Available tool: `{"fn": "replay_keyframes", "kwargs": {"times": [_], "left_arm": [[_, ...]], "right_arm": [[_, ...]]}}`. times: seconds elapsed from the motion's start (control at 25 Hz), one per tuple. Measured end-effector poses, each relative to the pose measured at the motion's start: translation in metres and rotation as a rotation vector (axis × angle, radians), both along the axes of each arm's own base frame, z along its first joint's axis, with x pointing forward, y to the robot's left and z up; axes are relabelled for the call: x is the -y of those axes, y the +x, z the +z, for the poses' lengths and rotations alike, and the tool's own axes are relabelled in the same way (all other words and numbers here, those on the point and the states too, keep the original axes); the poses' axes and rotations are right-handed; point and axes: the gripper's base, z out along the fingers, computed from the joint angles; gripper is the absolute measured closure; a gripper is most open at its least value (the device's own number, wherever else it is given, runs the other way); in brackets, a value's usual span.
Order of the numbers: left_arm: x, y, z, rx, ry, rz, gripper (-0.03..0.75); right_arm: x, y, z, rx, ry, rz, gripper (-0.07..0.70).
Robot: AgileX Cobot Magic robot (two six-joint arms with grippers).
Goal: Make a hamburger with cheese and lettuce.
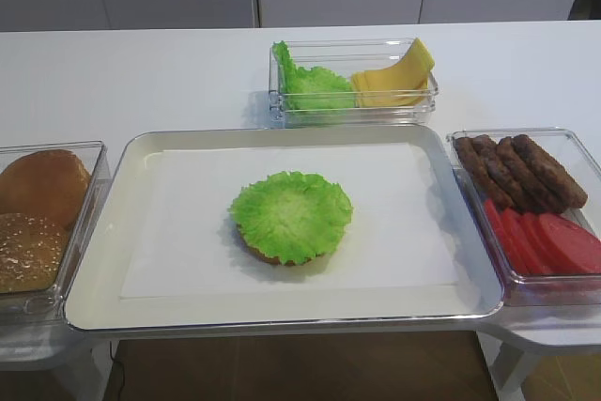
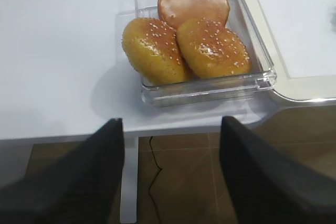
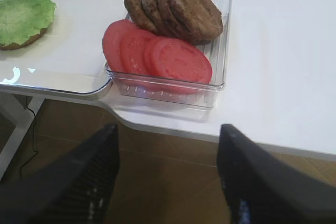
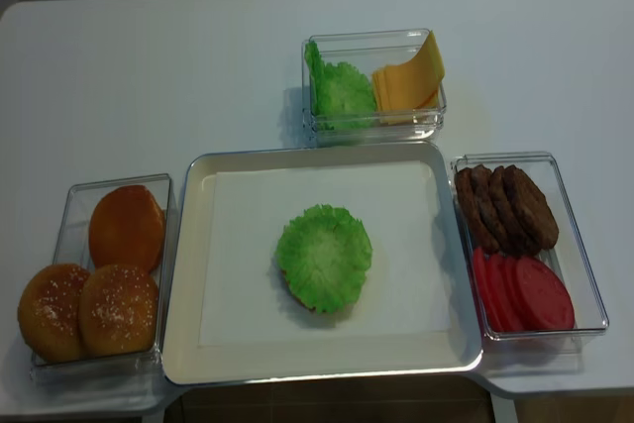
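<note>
Right gripper (image 3: 168,177): its two dark fingers stand wide apart, with nothing between them. It hangs well above table height, off the near edge of the table, on the right side.

Left gripper (image 2: 170,174): its fingers look wide apart too, and it holds nothing. It hangs off the near edge on the left, in front of the bun box (image 2: 261,80).

Just ahead of the right gripper: the box with red tomato slices (image 3: 157,56) and brown patties (image 3: 173,9). These are not needed for this job.

The hamburger (image 1: 252,249): the flat bun half sits in the middle of the tray (image 1: 103,223), on the white paper. Only a bit of its brown rim peeks out.

The lettuce (image 1: 292,215): one green leaf lies flat on top of the bun half, so that step looks done.

The cheese (image 1: 390,80): yellow slices lean in the right half of the far box (image 1: 432,91), behind the tray. More green leaves fill the left half.

Which way to go: the cheese is far ahead of both grippers, past the tray, and a little to the right of the middle.

Nearer arm: I think the right one, since the cheese sits on its side of the box.

Long way of the cheese: the slices tip up toward the right end of the box.
</note>
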Motion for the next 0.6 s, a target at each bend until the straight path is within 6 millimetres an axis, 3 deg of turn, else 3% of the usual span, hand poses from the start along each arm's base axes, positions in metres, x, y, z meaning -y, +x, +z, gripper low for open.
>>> {"fn": "replay_keyframes", "kwargs": {"times": [0.32, 0.6], "left_arm": [[0.0, 0.0, 0.0, 0.0, 0.0, 0.0, 0.283], [0.0, 0.0, 0.0, 0.0, 0.0, 0.0, 0.283]], "right_arm": [[-0.0004, -0.0001, 0.0, 0.0, 0.002, -0.001, 0.165], [-0.0019, -0.0003, 0.0, -0.001, 0.004, -0.146, 0.166]]}}
